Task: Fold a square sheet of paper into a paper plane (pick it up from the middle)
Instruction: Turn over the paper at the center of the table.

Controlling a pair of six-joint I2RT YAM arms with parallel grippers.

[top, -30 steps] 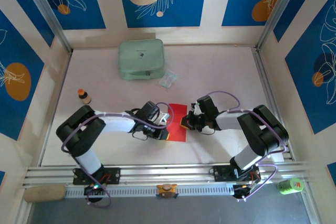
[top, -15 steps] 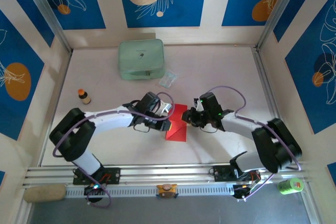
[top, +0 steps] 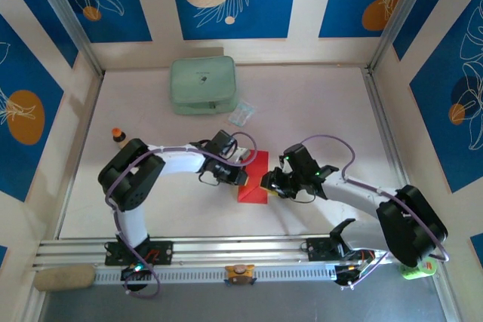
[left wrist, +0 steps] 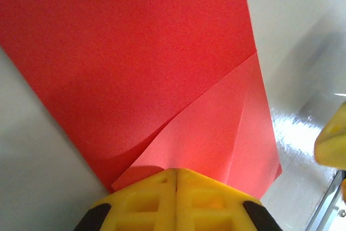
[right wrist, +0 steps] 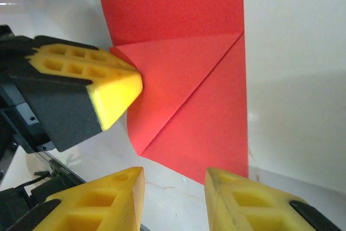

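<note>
Right wrist view reveals right pincer (right wrist: 174, 181) parted, empty; left pincer (left wrist: 175, 176) pinches the square sheet of paper (left wrist: 135, 52).

We read the square sheet of paper (left wrist: 135, 52) as bright red, plain, no print; the folded flap looks a shade lighter.
Left tool (left wrist: 175, 179): yellow fingers on black mounts.
Right tool (right wrist: 174, 196): same yellow, with a grid of moulded recesses, black behind.
Arms (top: 170, 162): white links, black joints, purple cables (top: 326, 137).
Counter (top: 317, 111): off-white, with glossy glare patches.
Pouch (top: 202, 84): pale mint green, plain.
Packet (top: 242, 114): clear.
Bottle (top: 118, 138): brown with an orange cap.
Wall panels (top: 264, 5): deep blue with white line-drawn leaves plus cream and orange discs, and cream strips between panels.
Can (top: 415, 267) is green, and the roll (top: 64, 277) is beige.
</note>
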